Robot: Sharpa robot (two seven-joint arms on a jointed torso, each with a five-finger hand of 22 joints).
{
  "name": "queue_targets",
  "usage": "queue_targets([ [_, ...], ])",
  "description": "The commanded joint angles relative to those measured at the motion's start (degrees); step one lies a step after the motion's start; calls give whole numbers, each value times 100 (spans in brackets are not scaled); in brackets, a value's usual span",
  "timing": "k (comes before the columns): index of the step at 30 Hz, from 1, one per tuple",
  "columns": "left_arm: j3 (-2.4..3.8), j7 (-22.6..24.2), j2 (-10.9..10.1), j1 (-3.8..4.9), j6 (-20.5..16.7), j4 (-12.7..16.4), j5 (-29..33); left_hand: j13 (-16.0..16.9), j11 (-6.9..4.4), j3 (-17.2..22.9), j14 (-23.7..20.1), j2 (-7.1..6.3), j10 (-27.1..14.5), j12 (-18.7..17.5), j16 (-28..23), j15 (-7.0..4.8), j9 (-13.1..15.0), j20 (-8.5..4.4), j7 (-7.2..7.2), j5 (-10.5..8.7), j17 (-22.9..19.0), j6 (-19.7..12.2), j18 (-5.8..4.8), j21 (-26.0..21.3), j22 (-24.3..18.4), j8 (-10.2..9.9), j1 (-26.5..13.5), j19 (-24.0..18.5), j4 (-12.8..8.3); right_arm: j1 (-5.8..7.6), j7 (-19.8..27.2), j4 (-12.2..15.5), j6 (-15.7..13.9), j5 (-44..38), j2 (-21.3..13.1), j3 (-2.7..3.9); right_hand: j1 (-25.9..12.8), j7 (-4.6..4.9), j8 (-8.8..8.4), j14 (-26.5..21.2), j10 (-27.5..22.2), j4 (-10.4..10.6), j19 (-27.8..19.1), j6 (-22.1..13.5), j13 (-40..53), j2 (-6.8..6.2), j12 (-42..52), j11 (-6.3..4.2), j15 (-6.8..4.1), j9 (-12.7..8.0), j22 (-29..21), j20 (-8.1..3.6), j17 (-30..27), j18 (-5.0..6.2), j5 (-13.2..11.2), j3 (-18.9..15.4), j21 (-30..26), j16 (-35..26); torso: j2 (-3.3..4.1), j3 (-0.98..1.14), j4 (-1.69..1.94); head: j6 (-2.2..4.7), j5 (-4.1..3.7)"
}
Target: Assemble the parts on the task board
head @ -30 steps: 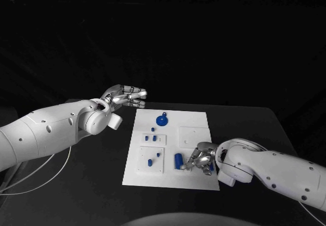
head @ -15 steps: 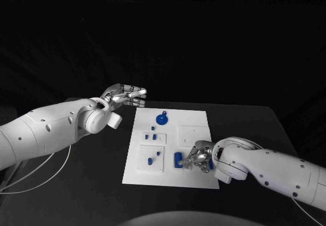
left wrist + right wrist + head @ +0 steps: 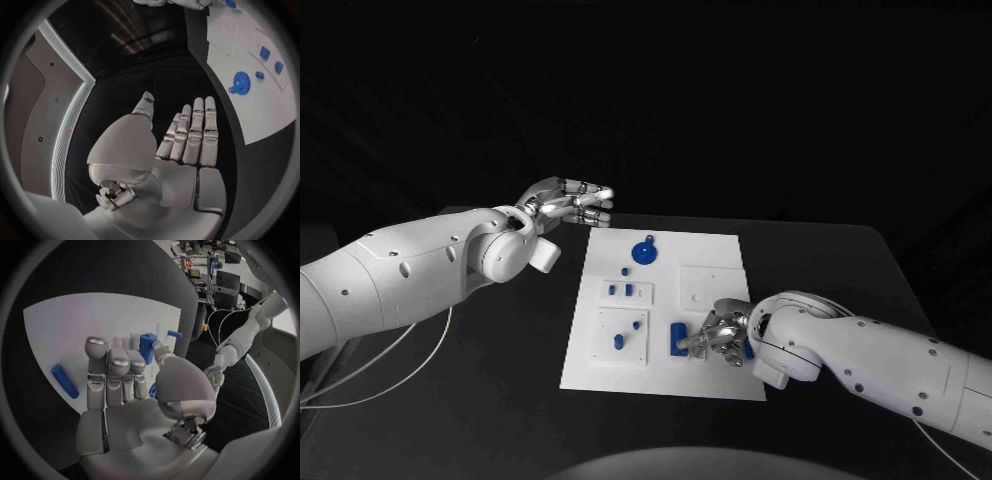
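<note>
The white task board (image 3: pixel 713 249) lies in the middle of the table. On it are a blue gear (image 3: pixel 645 255), small blue pegs (image 3: pixel 620 291) and a blue cylinder (image 3: pixel 678 339). My right hand (image 3: pixel 723 337) rests low over the board's near right part, just right of that cylinder. In the right wrist view a short blue part (image 3: pixel 147 347) is on the board just beyond the thumb tip, and the cylinder (image 3: pixel 64 381) lies flat beside the fingers. My left hand (image 3: pixel 568 204) hovers beyond the board's far left corner, fingers straight, holding nothing. The left wrist view shows the gear (image 3: pixel 240 80).
Raised white squares on the board (image 3: pixel 623 337) carry the small pegs. Black table surface (image 3: pixel 488 350) surrounds the board on all sides. My left forearm (image 3: pixel 416 270) spans the table's left side.
My right hand has stayed about where it was, beside the blue cylinder. The left hand has stayed in place.
</note>
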Motion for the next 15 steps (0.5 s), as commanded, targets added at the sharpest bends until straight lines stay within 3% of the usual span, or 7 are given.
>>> queue_targets([
  [1, 2, 32, 14, 2, 114, 4, -29, 1, 5, -19, -35, 46, -28, 7, -30, -19, -6, 39, 7, 21, 9, -26, -5, -6, -1, -20, 8, 15, -17, -24, -63, -9, 102, -31, 0, -10, 36, -12, -10, -3, 8, -55, 280, 19, 8, -56, 35, -46, -38, 7, -9, -22, -3, -118, 51, 16, 15, 20, 2, 2, -5, 5, -3],
  [5, 2, 29, 16, 2, 110, 0, -29, 1, 5, -19, -35, 46, -28, 7, -30, -19, -6, 39, 7, 21, 9, -26, -5, -6, -1, -20, 8, 15, -17, -33, -52, 15, 98, -152, -6, -10, 92, -13, -10, -3, 7, -154, 280, 28, 7, -119, 30, -47, -39, 9, -9, -23, -6, -120, 105, -9, 18, 19, 2, 6, -4, 5, -4],
  [6, 2, 28, 16, 2, 110, 0, -29, 1, 5, -19, -35, 46, -28, 7, -30, -19, -6, 39, 7, 21, 9, -26, -5, -6, -1, -20, 8, 15, -17, -35, -47, 21, 90, -179, -8, -10, 89, -11, -8, -5, 5, -168, 278, 34, 5, -206, 26, -44, -39, 9, -11, -24, -6, -119, 110, -35, 14, 18, 3, 7, -4, 4, -3],
  [9, 2, 26, 16, 2, 108, -7, -29, 2, 7, -37, -35, 74, -26, 7, -30, -19, -6, 38, 9, 18, 9, -21, -5, -6, -1, -19, 7, 15, -40, -49, -12, 42, -25, -366, -13, -10, 173, -10, -11, -2, 16, 85, 282, 55, 7, -367, 31, -45, -38, 0, -7, -21, -2, -119, 126, 86, 30, 26, 6, 10, -4, 5, -7],
  [12, 1, 23, 16, 2, 104, -11, -29, 2, 7, -37, -35, 74, -26, 7, -30, -19, -6, 38, 9, 18, 9, -21, -5, -6, -1, -19, 7, 15, -40, -56, 50, 55, -128, -493, -22, -10, 131, -17, -10, -2, 24, 92, 284, 61, 14, -301, 42, -50, -43, 3, -6, -27, -1, -118, 52, 89, 38, 28, 6, 9, -5, 3, -5],
  [14, 0, 21, 17, 2, 102, -14, -29, 1, 8, -41, -35, 85, -27, 7, -29, -19, -6, 38, 12, 17, 9, -23, -4, -5, -1, -19, 1, 16, -38, -59, 142, 69, -210, -525, -34, -10, -2, -12, -10, -1, 32, 257, 286, 65, 19, -371, 52, -47, -43, 7, -4, -29, 3, -116, 133, 68, 56, 35, 4, 8, -1, 5, -11],
  [15, 0, 20, 17, 2, 103, -15, -29, 1, 8, -41, -35, 85, -27, 7, -29, -19, -6, 38, 12, 17, 9, -23, -4, -5, -1, -19, 1, 16, -38, -62, 189, 80, -247, -534, -40, -10, -77, -10, -11, -2, 38, 344, 286, 66, 26, -325, 63, -48, -45, 9, -7, -30, 0, -114, 212, 51, 50, 33, 5, 8, 2, 11, -15],
])
